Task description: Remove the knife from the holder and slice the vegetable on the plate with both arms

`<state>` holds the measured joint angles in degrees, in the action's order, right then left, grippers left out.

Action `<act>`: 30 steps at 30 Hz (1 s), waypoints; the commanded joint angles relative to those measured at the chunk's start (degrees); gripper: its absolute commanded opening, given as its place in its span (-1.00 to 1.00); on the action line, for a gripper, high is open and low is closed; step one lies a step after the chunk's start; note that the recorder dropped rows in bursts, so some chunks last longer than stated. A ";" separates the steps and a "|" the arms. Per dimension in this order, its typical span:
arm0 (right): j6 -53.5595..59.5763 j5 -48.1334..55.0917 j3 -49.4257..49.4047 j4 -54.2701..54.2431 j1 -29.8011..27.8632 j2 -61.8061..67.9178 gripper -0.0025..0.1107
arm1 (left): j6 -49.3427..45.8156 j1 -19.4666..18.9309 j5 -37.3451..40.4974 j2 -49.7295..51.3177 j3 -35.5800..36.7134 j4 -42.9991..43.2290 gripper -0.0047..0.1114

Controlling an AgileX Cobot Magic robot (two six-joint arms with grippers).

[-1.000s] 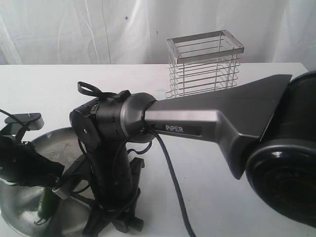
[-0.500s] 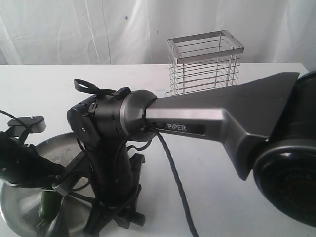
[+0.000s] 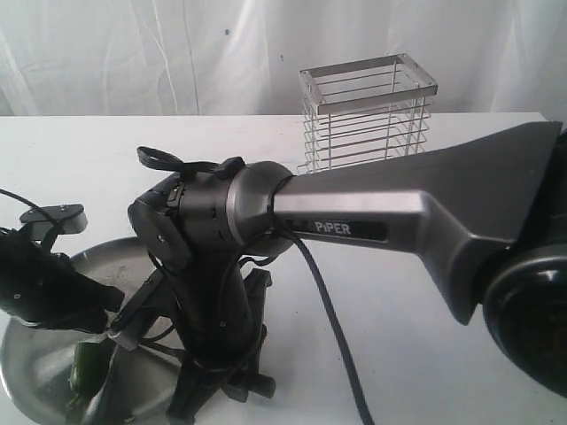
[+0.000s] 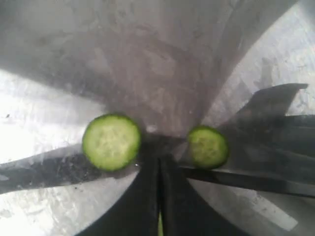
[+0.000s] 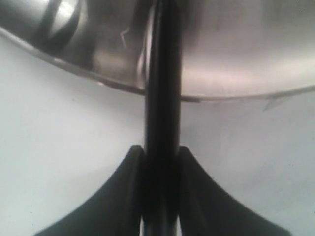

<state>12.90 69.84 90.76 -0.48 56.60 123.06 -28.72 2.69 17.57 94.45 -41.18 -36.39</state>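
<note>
vegetable (image 3: 87,367): on the plate (image 3: 31,359), at 8 o'clock in the exterior view. Probably light, firm, wet-slippery and prone to roll; best steadied at its uncut end.
knife (image 5: 162,73): stiff and light; its black handle is clamped in the right gripper (image 5: 161,152).
left gripper (image 4: 158,167): fingers pressed together with a green sliver between them; can't tell whether it grips anything.
count: one knife, one plate, one holder (image 3: 368,111) at 1 o'clock, one vegetable, two slices (image 4: 111,141).

- Tall silver wire-basket holder (image 3: 368,111): silver metal, horizontal-bar pattern.
- Wide round stainless-steel plate (image 3: 40,376): shiny silver with dull grey scuffs.
- Stubby dark green vegetable piece (image 3: 87,367): dark green skin.
- Thin round vegetable slices (image 4: 111,141): pale green flesh, darker green rim.
- Small black-handled kitchen knife (image 5: 162,98): black handle.
- Large grey-and-black right robot arm (image 3: 399,208): grey shell, black joints, white "PiPER" lettering.
- Flat white counter (image 3: 399,354): plain white.
</note>
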 commanded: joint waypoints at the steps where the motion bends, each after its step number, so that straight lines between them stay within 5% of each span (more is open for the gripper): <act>1: 0.84 0.12 -0.21 -0.04 0.33 -2.25 -0.96 | -0.17 0.36 6.38 0.49 -2.85 0.01 -0.91; 9: 0.84 0.12 -0.21 0.48 -0.17 -2.45 -0.96 | 0.85 -0.02 5.46 -10.80 -8.23 0.54 -0.66; 14: 0.84 0.12 -0.21 1.76 -0.17 -2.48 -0.96 | 5.72 -4.01 3.06 -16.49 -8.18 0.67 -0.36; 18: 0.14 0.12 -0.12 3.16 -0.81 -2.48 -0.96 | 7.87 -6.88 3.06 -19.61 -8.18 0.67 -0.37; 30: -2.63 -10.54 4.51 -2.23 -6.22 -2.25 -0.96 | 7.88 -6.91 5.62 -24.83 -8.18 0.92 -0.37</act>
<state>10.49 61.78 94.08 0.00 51.76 121.43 -21.45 -4.06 21.43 70.39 -49.26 -35.10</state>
